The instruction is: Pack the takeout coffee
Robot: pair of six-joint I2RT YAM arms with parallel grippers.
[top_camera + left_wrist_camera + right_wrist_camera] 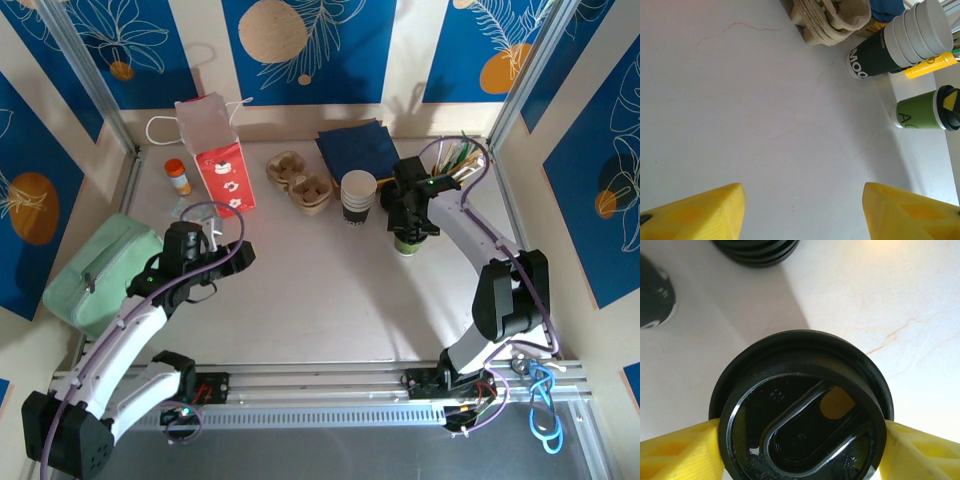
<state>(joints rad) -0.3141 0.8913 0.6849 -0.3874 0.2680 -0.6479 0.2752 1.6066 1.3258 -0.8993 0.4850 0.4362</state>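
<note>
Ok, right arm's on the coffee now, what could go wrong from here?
1. The right gripper pinches the takeout coffee at its black lid rather than the cup wall. Lifting could pop the lid off or let the cup slip out.
2. The stack of cups stands close beside it, and a swing that way could topple the stack.

The takeout coffee (917, 114) is green with a black lid (800, 415), the bag (225, 175) red.
</note>
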